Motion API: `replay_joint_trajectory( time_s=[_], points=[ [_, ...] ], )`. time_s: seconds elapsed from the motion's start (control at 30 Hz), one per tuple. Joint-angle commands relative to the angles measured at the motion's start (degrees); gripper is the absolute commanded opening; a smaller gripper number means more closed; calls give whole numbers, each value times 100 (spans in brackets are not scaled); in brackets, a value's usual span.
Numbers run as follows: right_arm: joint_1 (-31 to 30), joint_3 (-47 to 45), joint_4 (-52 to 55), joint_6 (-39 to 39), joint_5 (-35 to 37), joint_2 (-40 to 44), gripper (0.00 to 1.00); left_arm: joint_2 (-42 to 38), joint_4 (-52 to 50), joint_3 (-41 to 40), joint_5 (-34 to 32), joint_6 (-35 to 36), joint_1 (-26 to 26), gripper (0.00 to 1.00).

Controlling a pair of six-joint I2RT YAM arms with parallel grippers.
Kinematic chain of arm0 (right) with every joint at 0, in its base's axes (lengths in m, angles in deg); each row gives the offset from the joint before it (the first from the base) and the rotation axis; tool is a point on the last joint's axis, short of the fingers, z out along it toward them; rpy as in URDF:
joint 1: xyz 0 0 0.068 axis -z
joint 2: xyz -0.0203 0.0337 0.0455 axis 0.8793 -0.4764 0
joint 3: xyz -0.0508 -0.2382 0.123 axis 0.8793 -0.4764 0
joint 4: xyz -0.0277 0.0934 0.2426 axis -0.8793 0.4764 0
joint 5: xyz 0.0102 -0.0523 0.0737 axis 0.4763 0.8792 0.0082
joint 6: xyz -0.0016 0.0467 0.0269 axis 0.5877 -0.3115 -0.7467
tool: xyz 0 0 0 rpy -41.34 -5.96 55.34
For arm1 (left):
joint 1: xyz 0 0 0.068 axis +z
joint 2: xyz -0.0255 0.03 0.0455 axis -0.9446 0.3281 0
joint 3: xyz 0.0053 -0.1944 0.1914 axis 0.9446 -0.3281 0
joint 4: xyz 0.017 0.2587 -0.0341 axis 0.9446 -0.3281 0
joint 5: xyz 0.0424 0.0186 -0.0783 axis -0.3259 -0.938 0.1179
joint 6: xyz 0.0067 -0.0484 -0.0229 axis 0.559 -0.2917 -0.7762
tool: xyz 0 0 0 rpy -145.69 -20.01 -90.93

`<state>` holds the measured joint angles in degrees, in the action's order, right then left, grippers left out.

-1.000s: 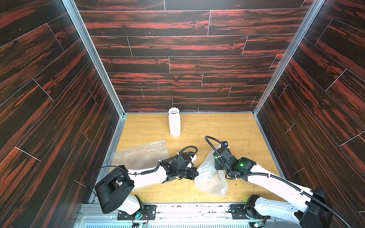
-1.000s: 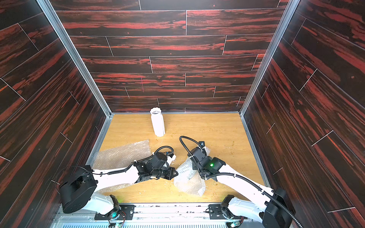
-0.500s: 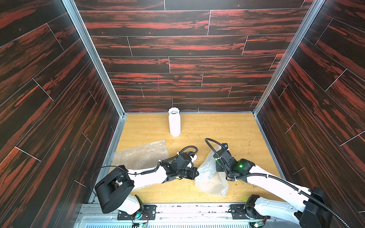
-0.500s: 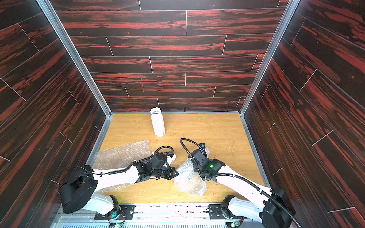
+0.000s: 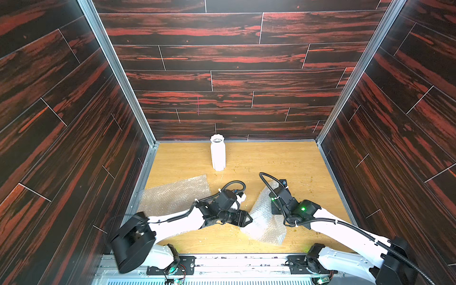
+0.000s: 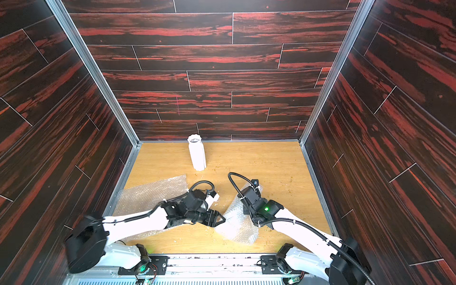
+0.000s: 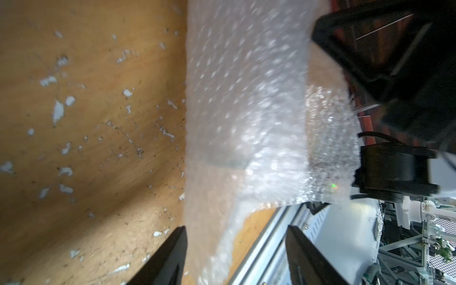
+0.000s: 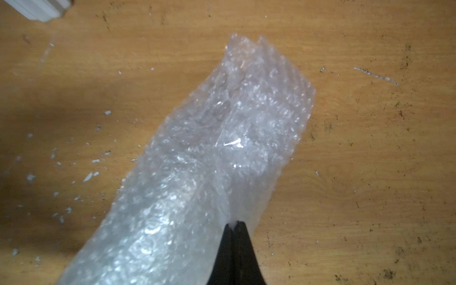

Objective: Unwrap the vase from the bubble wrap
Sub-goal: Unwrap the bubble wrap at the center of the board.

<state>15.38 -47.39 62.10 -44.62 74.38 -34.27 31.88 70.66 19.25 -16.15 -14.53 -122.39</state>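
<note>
Pinching a thin fold of the rolled bubble wrap [image 8: 209,160], the right gripper [image 8: 235,223] has its fingers pressed together at the very tips, at the bottom centre of its wrist view. The left gripper [image 7: 236,228] has its fingers wide apart, with one edge of the roll lying loose between them and held by neither. In both top views the roll lies at the lower middle of the wooden floor [image 5: 283,162], between the two arms. A second, flat sheet [image 5: 177,195] lies at the lower left, partly under the left arm. The white vase [image 5: 218,155] stands upright and bare at the upper middle of the floor, well apart from everything.

My worry is the hold. So little film sits in those tips that a pull could slide it free or tear it. With the left fingers apart, nothing anchors the other side, so I'd expect the whole roll to drag across the floor rather than open. Swung toward the back, it could brush the vase and tip it. Whether anything is inside the roll I cannot tell; if something is, a sharp lift could spill it out.
</note>
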Motion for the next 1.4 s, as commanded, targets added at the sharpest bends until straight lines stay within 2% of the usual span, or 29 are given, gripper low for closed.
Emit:
replay_joint_trajectory(
  time_s=[0.0,0.1,0.3,0.4,0.53,0.63,0.8,0.93,1.13,1.27,1.37],
  points=[
    [28,-34,-147,90,52,199,0,-1,-652,681,-247,556,65,70],
    [34,-14,-213,92,39,242,0,641,-744,1136,-153,712,201,70],
    [64,-98,-414,88,-91,296,0,1977,-134,1940,-124,717,231,69],
    [82,-93,-450,112,-111,293,0,2411,-165,2324,-109,731,235,65],
    [85,-100,-506,142,-130,326,0,2535,-9,2316,-40,612,225,56],
    [88,-141,-537,142,-133,330,0,2570,49,2250,21,587,230,42],
    [99,-165,-486,123,-77,350,0,2633,163,2221,57,464,198,1],
    [108,-155,-378,119,98,468,0,2543,265,2043,-87,388,200,0],
    [248,-254,6,-177,630,752,0,2240,-85,1762,-677,564,233,0],
    [655,-429,218,-517,688,1091,0,1852,-359,1627,-1133,665,260,0],
    [1002,-584,156,-620,612,1385,0,1677,-261,1440,-1183,586,334,0]
  ],
)
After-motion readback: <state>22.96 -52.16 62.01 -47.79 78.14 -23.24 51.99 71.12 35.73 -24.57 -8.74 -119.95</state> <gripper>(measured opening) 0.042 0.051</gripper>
